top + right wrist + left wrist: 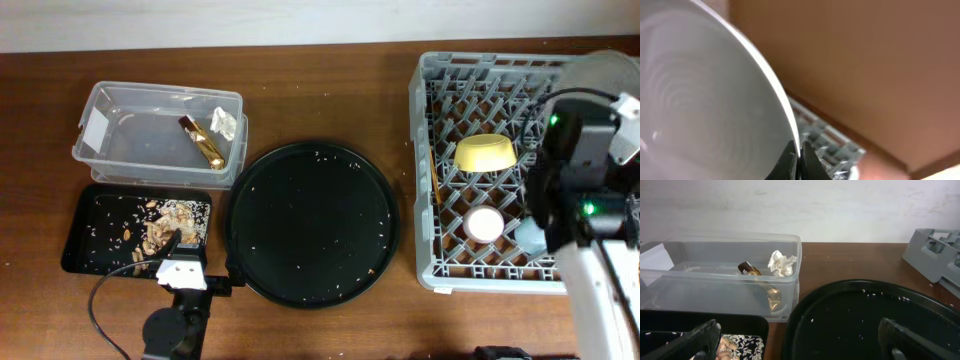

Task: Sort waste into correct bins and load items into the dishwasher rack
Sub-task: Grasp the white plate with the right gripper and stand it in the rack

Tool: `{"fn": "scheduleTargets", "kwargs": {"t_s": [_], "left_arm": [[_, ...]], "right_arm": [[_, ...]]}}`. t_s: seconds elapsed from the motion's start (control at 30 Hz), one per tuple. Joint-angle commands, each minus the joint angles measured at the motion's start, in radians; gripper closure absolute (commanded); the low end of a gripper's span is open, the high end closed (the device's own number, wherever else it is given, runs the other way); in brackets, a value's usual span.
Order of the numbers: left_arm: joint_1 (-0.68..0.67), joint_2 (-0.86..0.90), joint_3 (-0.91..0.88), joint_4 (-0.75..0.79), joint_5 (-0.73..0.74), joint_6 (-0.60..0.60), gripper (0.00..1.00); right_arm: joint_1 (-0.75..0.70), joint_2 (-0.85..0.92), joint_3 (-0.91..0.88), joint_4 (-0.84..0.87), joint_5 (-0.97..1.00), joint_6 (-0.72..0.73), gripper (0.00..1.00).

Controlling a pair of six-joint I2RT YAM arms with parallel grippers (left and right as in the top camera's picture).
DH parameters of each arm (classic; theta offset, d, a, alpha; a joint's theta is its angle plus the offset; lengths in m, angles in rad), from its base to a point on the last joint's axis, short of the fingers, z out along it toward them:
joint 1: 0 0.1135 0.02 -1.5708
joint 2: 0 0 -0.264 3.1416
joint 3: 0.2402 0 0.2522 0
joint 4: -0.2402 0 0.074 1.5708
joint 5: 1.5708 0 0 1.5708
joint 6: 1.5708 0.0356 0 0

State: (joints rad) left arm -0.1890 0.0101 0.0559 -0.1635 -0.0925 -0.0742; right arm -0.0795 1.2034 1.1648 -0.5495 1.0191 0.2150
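Right fingers [785, 161] pinch the plate [705, 100] rim over the rack [421, 170].

The left arm [178, 325], at the front edge of the tabletop, is black, with a round joint housing and a white block [182, 270] at its wrist. A thin black cable [92, 310] loops out from it. The left fingers [696, 341] are matte black, long and flat-sided. The right arm [570, 185], by the right edge, is built of boxy black segments with small green lights [590, 208], a white cap [627, 140] and a pale grey lower link [600, 290]. The right fingers [810, 162] are dark and tapered.
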Motion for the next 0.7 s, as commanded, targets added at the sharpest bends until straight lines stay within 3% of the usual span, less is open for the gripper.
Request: {"fn": "scheduleTargets", "kwargs": {"t_s": [0.0, 0.17, 0.33, 0.4, 0.43, 0.67], "left_arm": [[0.005, -0.005, -0.01, 0.006, 0.01, 0.012, 0.01], [0.005, -0.005, -0.01, 0.006, 0.01, 0.012, 0.01], [0.005, -0.005, -0.01, 0.006, 0.01, 0.012, 0.01], [0.005, -0.005, -0.01, 0.006, 0.01, 0.012, 0.01], [0.005, -0.005, -0.01, 0.006, 0.01, 0.012, 0.0], [0.005, -0.005, -0.01, 0.006, 0.01, 0.012, 0.01]], "right_arm": [[-0.072, 0.136, 0.002, 0.02, 0.088, -0.073, 0.96], [-0.072, 0.34, 0.002, 0.083, 0.119, -0.134, 0.96], [-0.069, 0.406, 0.002, 0.102, 0.042, -0.134, 0.95], [-0.051, 0.406, 0.002, 0.067, -0.079, -0.134, 0.78], [-0.039, 0.406, 0.002, 0.048, -0.093, -0.133, 0.74], [0.168, 0.305, 0.012, -0.028, -0.096, -0.133, 0.63]]}}
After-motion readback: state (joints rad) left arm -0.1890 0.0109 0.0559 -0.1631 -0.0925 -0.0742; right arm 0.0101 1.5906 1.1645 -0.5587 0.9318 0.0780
